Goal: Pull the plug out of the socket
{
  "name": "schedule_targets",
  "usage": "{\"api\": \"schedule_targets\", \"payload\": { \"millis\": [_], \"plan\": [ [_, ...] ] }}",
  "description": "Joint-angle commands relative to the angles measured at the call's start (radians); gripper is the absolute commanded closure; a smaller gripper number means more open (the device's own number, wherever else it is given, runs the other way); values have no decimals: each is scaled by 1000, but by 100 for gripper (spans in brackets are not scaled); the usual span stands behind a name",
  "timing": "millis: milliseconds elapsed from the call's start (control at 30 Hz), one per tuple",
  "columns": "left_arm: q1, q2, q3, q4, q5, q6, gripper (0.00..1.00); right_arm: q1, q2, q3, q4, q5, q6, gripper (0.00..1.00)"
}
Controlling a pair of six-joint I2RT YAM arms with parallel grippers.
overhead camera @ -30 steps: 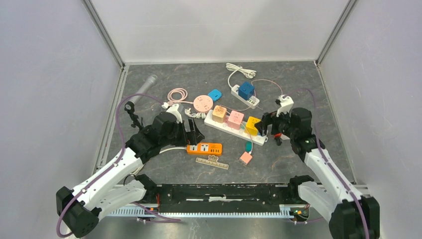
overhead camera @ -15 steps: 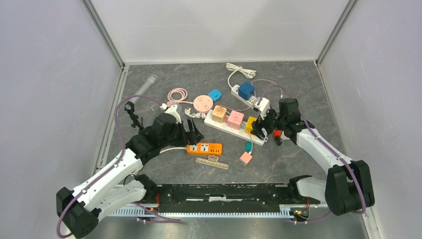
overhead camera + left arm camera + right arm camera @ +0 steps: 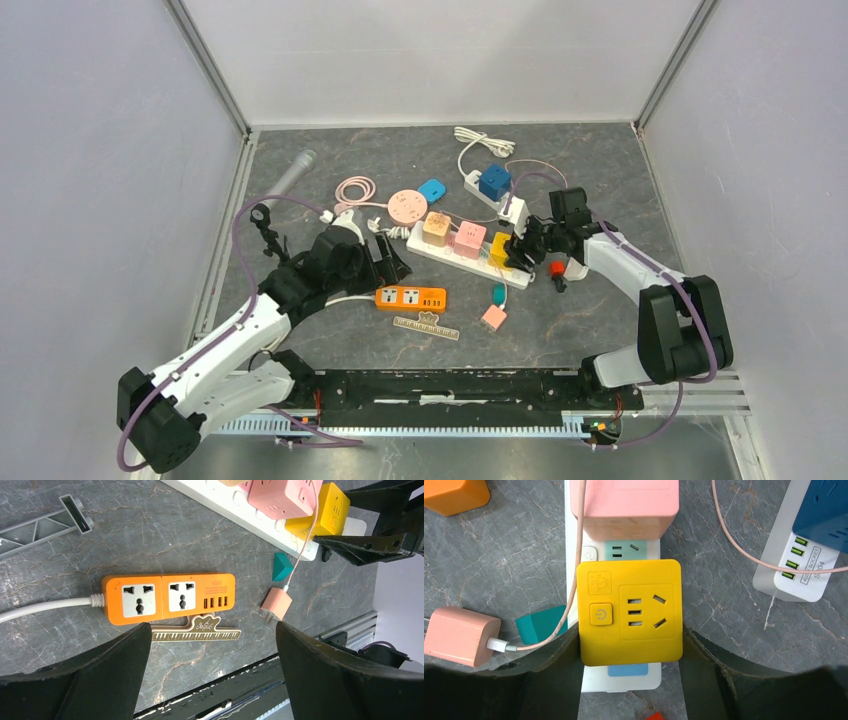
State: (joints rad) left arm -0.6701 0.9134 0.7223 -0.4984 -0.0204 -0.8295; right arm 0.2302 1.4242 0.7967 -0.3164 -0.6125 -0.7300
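Note:
A yellow cube plug (image 3: 503,249) (image 3: 629,612) sits in the near-right end of a white power strip (image 3: 470,265) (image 3: 619,677), beside a pink cube (image 3: 472,238) (image 3: 629,502) and an orange cube (image 3: 438,227). My right gripper (image 3: 515,248) (image 3: 630,636) straddles the yellow cube, with a finger pressed against each of its sides. My left gripper (image 3: 390,262) (image 3: 212,627) is open and empty, hovering near an orange power strip (image 3: 411,298) (image 3: 167,597).
A pink charger (image 3: 493,317) (image 3: 459,636) on a thin cable and a teal piece (image 3: 498,293) lie near the strip's end. A piano-key ruler (image 3: 427,327) lies below the orange strip. A second white strip with a blue cube (image 3: 493,183), a pink disc (image 3: 408,208) and a microphone (image 3: 292,176) lie behind.
My right gripper has turned and come down onto the yellow cube and closed round it. The left arm has barely moved.

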Motion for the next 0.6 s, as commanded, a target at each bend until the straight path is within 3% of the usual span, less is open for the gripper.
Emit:
{"api": "schedule_targets", "payload": {
  "millis": [0,333,433,567],
  "plan": [
    [-2,22,-4,38,16,-52,0,14,9,11,1,-98,-19,57],
    [-2,241,95,170,114,-44,0,115,-98,-108,252,17,320,52],
    [-2,343,146,219,129,-34,0,148,-116,-145,281,78,363,51],
    [-1,473,194,348,162,-34,0,155,-139,-180,309,126,384,42]
  ]
}}
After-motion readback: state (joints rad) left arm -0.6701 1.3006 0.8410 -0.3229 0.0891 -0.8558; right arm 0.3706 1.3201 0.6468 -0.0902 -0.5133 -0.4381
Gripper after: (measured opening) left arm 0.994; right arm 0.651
